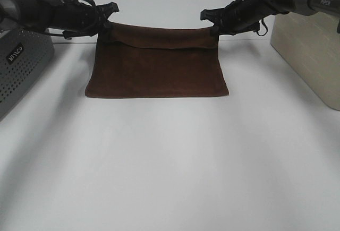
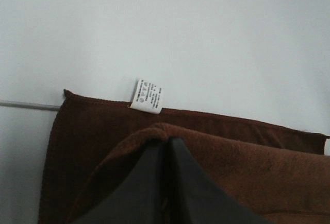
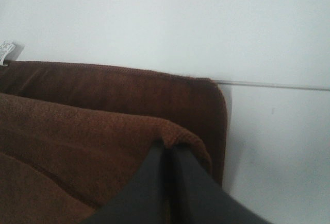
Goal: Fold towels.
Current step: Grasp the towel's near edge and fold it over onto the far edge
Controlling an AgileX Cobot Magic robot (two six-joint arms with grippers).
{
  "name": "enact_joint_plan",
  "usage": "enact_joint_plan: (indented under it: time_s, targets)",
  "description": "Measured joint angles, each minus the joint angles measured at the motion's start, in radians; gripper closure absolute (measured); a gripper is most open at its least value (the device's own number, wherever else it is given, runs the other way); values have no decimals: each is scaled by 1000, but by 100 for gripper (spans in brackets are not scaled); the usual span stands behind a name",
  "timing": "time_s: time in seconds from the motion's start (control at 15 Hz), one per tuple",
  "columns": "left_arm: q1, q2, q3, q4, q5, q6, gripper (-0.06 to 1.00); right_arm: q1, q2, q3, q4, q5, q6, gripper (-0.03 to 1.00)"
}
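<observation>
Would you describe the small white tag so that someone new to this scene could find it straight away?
On the white table lies a dark reddish-brown towel, its folded layer pinched by the left gripper and right gripper. Look along the hemmed edge of the lower layer, near the left gripper's corner: the tag is the only white, printed patch on the plain brown cloth.
</observation>
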Motion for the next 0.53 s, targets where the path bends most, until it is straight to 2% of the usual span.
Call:
enact_joint_plan:
  time_s: [0.13,0.2,0.27,0.33,0.4,0.47,0.53]
  targets:
    - [0,24,-12,0,-16,1,81,0,0,0,6,-51,-9,97]
    - [0,24,-14,0,-26,2,70,0,0,0,7,-53,-9,95]
    - [0,24,-17,0,-32,8,57,0,0,0,7,-53,-11,87]
    - [0,24,-18,0,-35,14,43,0,0,0,7,-55,-12,74]
    - [0,24,-18,0,-36,15,31,0,0,0,7,-58,-12,55]
    - [0,24,-18,1,-36,18,24,0,0,0,7,-61,-12,37]
    - [0,23,-18,13,-36,19,21,0,0,0,7,-51,-12,26]
